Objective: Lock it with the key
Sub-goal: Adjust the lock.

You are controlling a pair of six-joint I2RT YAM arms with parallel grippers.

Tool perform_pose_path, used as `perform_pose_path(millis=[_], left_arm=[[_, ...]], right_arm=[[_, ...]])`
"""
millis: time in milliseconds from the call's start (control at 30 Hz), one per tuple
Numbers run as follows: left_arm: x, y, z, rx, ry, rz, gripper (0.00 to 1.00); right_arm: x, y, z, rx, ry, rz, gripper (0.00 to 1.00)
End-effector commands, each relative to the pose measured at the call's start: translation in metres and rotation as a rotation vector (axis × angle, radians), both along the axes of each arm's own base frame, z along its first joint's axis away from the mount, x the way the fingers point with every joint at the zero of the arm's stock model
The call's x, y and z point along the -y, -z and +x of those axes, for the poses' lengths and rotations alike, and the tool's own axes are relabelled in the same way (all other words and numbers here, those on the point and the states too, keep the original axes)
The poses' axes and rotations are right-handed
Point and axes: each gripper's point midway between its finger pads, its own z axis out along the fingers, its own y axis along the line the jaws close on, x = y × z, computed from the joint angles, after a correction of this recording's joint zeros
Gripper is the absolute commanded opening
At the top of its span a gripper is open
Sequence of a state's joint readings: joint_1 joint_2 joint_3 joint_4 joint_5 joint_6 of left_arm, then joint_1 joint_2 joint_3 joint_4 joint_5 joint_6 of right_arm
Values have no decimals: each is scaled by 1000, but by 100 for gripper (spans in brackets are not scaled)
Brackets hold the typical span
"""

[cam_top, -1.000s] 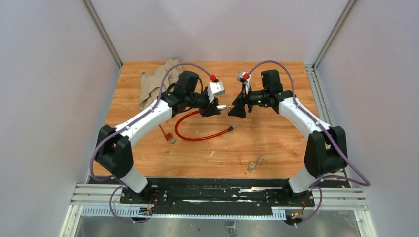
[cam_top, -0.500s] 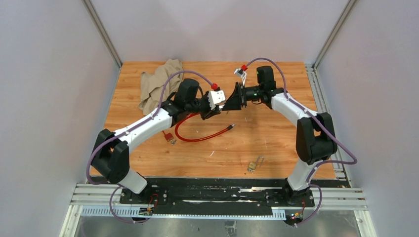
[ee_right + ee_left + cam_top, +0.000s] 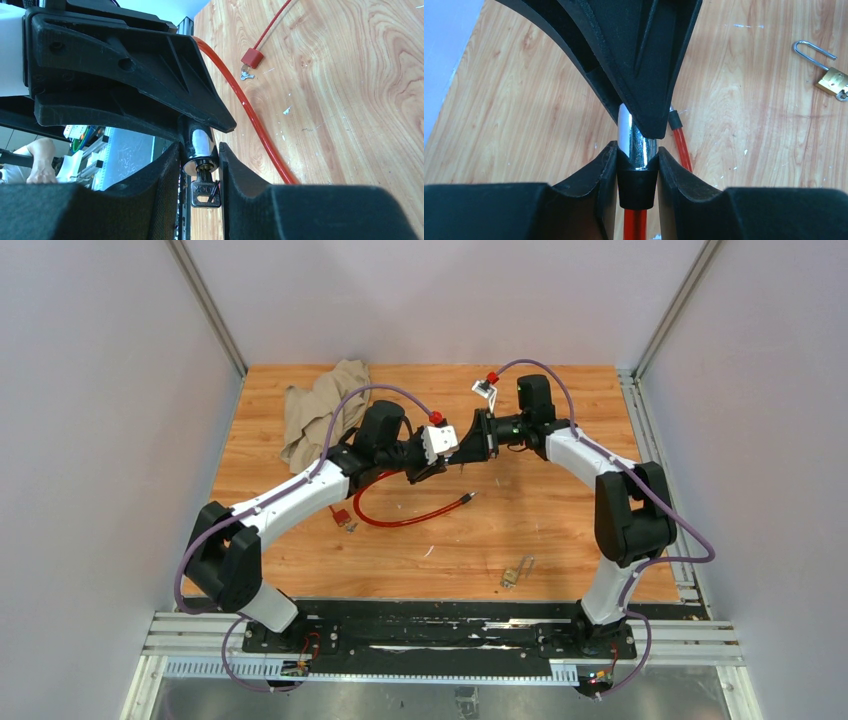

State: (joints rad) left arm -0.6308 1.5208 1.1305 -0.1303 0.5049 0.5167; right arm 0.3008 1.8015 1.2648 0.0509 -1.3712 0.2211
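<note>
The lock is a chrome cylinder (image 3: 636, 142) with a black collar on the end of a big red cable loop (image 3: 400, 520). My left gripper (image 3: 637, 155) is shut on that cylinder and holds it above the table. The key (image 3: 205, 192), small and dark against the light with a little ring, sits in the cylinder's end face (image 3: 200, 162). My right gripper (image 3: 200, 187) meets the left gripper (image 3: 432, 462) head-on, jaws closed in on the key's head. In the top view the right gripper (image 3: 468, 448) hides the key.
The cable's free end (image 3: 467, 498) lies on the wooden table (image 3: 560, 520). A brass padlock (image 3: 515, 572) lies near the front edge. A small red padlock with keys lies left of the loop. A crumpled brown cloth (image 3: 318, 410) sits at the back left.
My right gripper moved a little left and back to the lock's end. The left gripper shifted slightly to the front, still holding the cylinder.
</note>
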Motion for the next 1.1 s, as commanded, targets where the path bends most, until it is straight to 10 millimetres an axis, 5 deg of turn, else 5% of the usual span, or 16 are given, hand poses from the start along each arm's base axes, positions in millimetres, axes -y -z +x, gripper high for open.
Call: perform_pose_path(millis=[0,367,467,700,833,1067], left_arm=[[4,-10,-6,5,29,-19,15],[-3,-12,-29,-257,104,12,73],[-10,-4,-34,-312,134,78,78],[-15,7,-24,-330,159,160,73],[-7,1,-16,-330,170,150,58],[-2,-13,-1,-284,157,144,54]], right_arm=[[-1,-18,-2,47,-40,38,1],[6,-21,1,180,-35,28,1],[7,-23,1,201,-31,23,1],[8,-23,0,230,-32,13,1],[8,-20,1,226,-30,8,1],[8,-16,1,204,-36,6,1]])
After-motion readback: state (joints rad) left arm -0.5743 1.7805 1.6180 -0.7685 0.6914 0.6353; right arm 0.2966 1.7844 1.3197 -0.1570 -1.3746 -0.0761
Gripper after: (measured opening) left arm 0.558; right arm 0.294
